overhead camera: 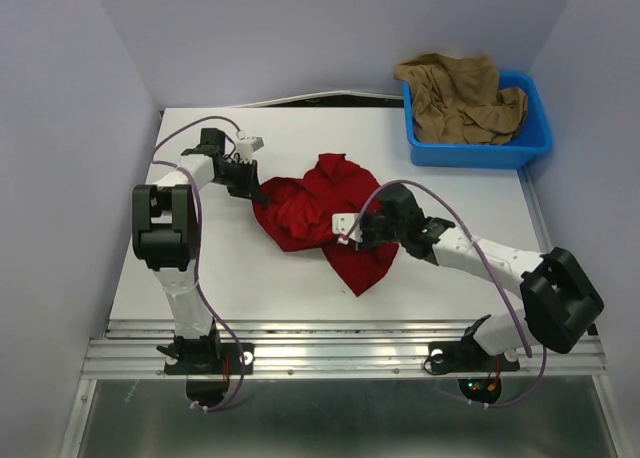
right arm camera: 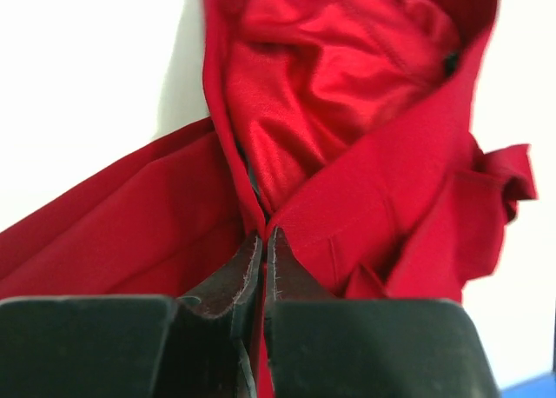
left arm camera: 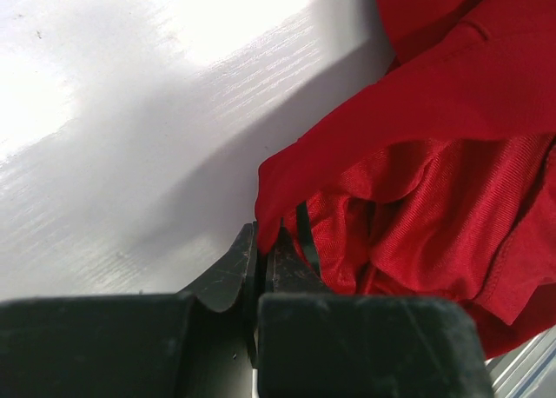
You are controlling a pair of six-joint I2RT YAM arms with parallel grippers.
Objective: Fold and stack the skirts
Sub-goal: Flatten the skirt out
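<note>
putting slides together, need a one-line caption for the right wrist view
Close-up of the right tool shut on a fold of the red skirt, which lies bunched on the white table.

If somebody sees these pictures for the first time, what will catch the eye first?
The crumpled red skirt in the middle of the table stands out first, pinched by the left gripper at its left edge and the right gripper on its right half. Next comes the tan skirt, heaped in the blue bin at the far right corner.
</note>
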